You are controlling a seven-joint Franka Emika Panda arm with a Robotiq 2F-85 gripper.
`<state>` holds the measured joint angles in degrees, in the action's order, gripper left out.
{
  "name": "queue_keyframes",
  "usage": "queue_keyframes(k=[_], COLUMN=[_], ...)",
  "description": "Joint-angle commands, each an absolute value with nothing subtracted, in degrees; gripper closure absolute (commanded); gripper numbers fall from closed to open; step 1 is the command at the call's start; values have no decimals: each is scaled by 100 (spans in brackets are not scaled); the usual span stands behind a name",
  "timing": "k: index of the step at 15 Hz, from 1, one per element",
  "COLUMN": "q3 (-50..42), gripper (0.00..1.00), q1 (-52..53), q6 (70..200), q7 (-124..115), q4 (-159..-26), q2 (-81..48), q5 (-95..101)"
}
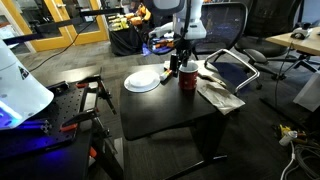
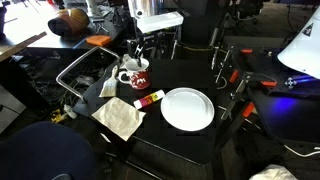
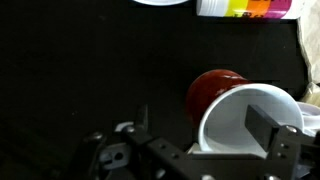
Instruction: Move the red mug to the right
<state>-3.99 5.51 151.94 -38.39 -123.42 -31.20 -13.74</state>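
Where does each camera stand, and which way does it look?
Exterior view: beside the table, a little above it, facing the plate with the mug to its right; arm and gripper show.
Exterior view: higher, seemingly the opposite side, looking down; the mug lies left of the plate; arm shows.
Wrist view: looks down into the mug; fingers show.
Shared: all show mug and plate.

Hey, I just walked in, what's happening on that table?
A robot arm is working on a red mug that stands on a black table. Its tool is down at the mug, jaws apart, and one finger is over the mug's white inside. It has not closed on the mug yet. A white plate sits on one side of the mug and a crumpled cloth on the other.
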Motion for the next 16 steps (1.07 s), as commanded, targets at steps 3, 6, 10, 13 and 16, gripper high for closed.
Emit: queue_keyframes(k=[3, 6, 10, 13, 16], q3=[-550, -598, -625, -632, -640], gripper=[0, 0, 25, 41, 66], q1=[737, 776, 788, 788, 797], q6=[15145, 15100, 15066, 15066, 15061], q7=[-4211, -4351, -4418, -4403, -4395], q4=[-12029, -11937, -11850, -11806, -11768], q2=[-3387, -3494, -3629, -3698, -3744], q5=[-1334, -1301, -1304, -1313, -1314])
